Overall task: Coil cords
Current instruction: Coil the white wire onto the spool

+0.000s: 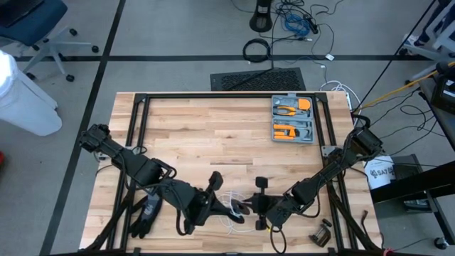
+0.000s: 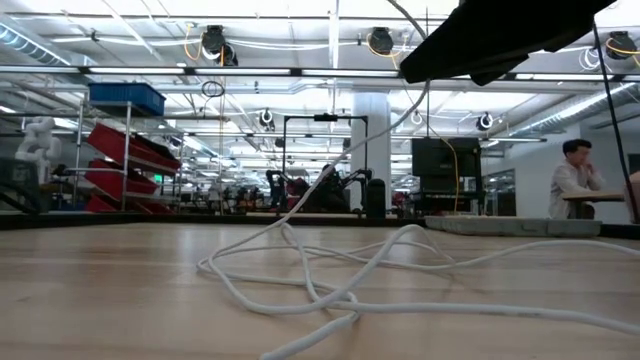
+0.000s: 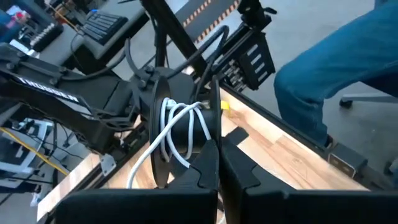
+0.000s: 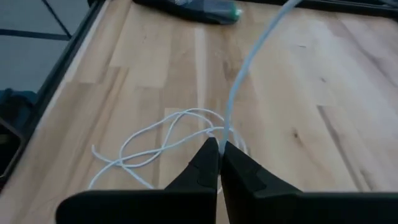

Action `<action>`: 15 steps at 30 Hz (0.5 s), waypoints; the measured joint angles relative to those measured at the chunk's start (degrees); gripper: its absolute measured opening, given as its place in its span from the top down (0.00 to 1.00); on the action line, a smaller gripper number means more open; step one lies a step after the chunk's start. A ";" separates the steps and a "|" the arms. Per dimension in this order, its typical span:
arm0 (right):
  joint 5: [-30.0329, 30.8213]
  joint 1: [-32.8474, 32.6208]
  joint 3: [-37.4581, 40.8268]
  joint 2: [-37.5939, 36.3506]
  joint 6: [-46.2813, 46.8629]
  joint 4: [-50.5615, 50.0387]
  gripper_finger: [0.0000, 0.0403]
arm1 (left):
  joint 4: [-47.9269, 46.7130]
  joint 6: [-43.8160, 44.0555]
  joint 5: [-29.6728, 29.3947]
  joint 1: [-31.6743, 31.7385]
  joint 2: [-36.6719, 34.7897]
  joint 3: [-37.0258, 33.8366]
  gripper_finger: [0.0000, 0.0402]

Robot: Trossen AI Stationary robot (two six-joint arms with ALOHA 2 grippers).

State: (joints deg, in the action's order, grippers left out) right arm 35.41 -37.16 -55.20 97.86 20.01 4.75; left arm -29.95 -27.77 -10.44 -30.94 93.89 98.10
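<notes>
The white cord (image 1: 231,212) lies in loose loops on the wooden table near its front edge; the loops also show in the low view (image 2: 330,270) and the right wrist view (image 4: 155,140). Part of it is wound on a black spool (image 3: 183,127). My left gripper (image 3: 217,158) is shut on the spool above the loops (image 1: 224,203). My right gripper (image 4: 219,149), just to its right (image 1: 252,206), is shut on a free run of the cord above the table. My left gripper pinches the rim of one of the spool's flanges (image 3: 214,134) between its two fingers. The spool is lifted clear of the table, its axis about level, with a few turns of cord on its core (image 3: 186,124). My right gripper pinches a single strand of the cord (image 4: 225,127) between its fingertips, slanting down from above. From the fingers the strand runs straight up and away (image 4: 267,31), and the rest lies slack on the table.
An orange and grey tool case (image 1: 293,119) sits at the table's far right. A black glove (image 1: 146,213) lies at the near left and small dark parts (image 1: 321,233) at the near right. A person in blue trousers (image 3: 336,74) sits beyond the table.
</notes>
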 joint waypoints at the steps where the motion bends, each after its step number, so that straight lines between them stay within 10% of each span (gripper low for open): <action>1: -0.51 -0.22 0.00 0.00 -0.10 0.18 1.00 | 0.00 0.00 0.01 0.02 0.00 0.00 1.00; 15: -1.26 -7.92 0.00 0.02 3.22 0.39 1.00 | 2.64 -2.84 0.06 -0.09 0.02 0.00 1.00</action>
State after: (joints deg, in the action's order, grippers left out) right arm 34.15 -45.08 -55.20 97.89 23.23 5.14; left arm -27.32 -30.61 -10.38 -31.03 93.91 98.10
